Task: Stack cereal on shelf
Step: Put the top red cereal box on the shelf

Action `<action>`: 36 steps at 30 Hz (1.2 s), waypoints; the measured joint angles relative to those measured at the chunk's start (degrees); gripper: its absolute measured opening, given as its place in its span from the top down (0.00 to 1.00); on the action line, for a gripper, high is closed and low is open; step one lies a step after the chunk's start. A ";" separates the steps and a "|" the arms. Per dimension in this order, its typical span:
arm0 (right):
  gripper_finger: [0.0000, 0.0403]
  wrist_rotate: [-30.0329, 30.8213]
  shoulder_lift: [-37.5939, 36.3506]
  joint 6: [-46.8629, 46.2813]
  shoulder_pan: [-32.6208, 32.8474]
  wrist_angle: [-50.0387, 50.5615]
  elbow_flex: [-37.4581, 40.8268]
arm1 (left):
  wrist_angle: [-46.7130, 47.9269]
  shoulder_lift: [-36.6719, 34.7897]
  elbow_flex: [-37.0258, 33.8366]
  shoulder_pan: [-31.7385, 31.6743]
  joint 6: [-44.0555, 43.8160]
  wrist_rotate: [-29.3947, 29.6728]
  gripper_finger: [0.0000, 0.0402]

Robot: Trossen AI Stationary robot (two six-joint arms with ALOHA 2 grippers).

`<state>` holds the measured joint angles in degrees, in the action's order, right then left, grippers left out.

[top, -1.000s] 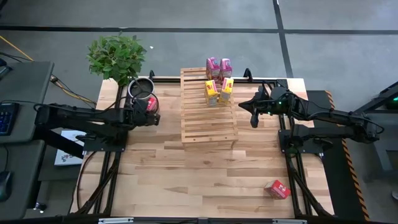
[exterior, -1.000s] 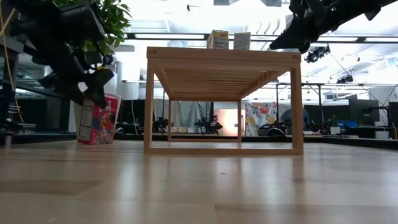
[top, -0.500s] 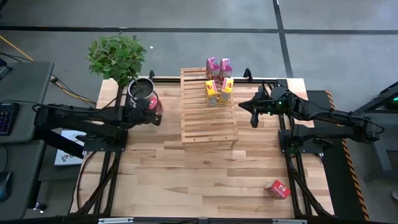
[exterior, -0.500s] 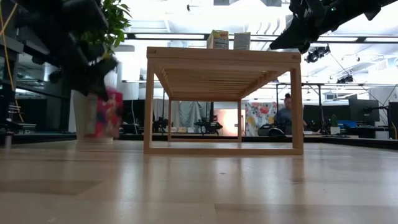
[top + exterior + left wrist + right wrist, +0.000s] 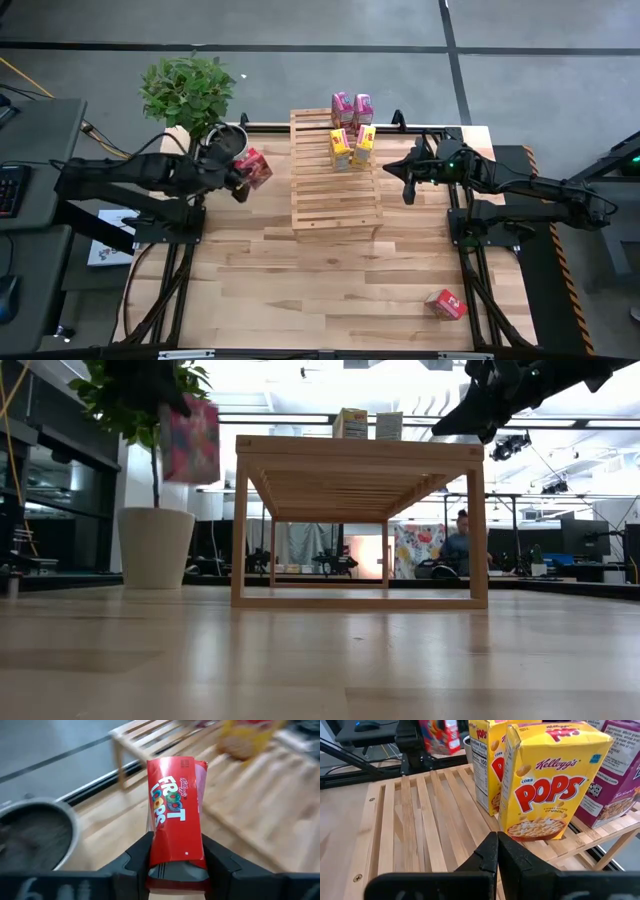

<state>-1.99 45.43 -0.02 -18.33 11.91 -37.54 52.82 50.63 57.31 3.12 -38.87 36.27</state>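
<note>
Over on the left, the potted plant (image 5: pixel 187 92) sits at the table's back corner, out of the working lane. Just beside it the left gripper (image 5: pixel 237 176) is clamped on a red cereal box (image 5: pixel 253 167), lifted clear of the tabletop and level with the top of the shelf (image 5: pixel 358 450) in the low view, presumably so it can pass over the edge. The grip sits at one end of the box (image 5: pixel 175 817), leaving the front free, where "Kellogg's Froot Loops" reads plainly.

In the middle, the shelf (image 5: pixel 334 178) carries four boxes bunched at its far end: two pink boxes (image 5: pixel 351 106) behind, two yellow boxes (image 5: pixel 351 146) in front, keeping the nearer slats bare for more. The yellow ones read "Kellogg's Corn Pops" (image 5: pixel 553 780) (the pink labels are cut off).

To the right, the right gripper (image 5: pixel 407 177) hangs beside the shelf, its fingers (image 5: pixel 489 854) pressed together on nothing, apparently waiting. The other red box (image 5: pixel 445 304) lies on the table near the front right corner, well apart from everything.
</note>
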 joint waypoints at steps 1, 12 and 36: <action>1.00 -0.03 0.00 -0.01 0.00 -0.18 0.00 | -0.25 0.04 1.05 0.92 0.72 -0.52 0.71; 1.00 -4.34 -0.09 -0.02 -0.02 -12.34 0.00 | -23.60 6.01 6.86 7.31 19.46 -8.13 0.71; 0.72 -12.83 -5.81 -7.48 0.00 -16.44 0.00 | -33.70 44.64 30.18 -3.60 41.06 -25.88 0.71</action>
<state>-14.82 39.62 -7.49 -18.33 -4.53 -37.54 19.12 95.27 87.48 -0.48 2.20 10.39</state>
